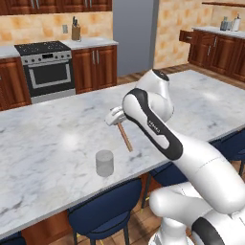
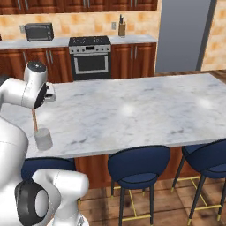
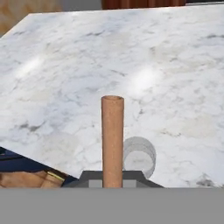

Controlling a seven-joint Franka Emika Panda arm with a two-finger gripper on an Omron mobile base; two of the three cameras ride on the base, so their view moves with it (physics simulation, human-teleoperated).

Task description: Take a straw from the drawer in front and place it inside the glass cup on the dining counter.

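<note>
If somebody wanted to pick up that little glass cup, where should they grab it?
Probably around its side wall, coming down from above with one finger on each side. The glass cup is a plain upright cylinder with no handle, standing near the dining counter's front edge. The gripper is busy now, shut on the straw.

We see the counter point(image 1: 57, 143) as broad bare marble on every side of the cup point(image 1: 104, 163), so a gripper could come in from above or either side. The cup stands near the counter's front edge, its mouth uncovered. The stools point(image 2: 137, 165) sit below the top, under its edge.
</note>
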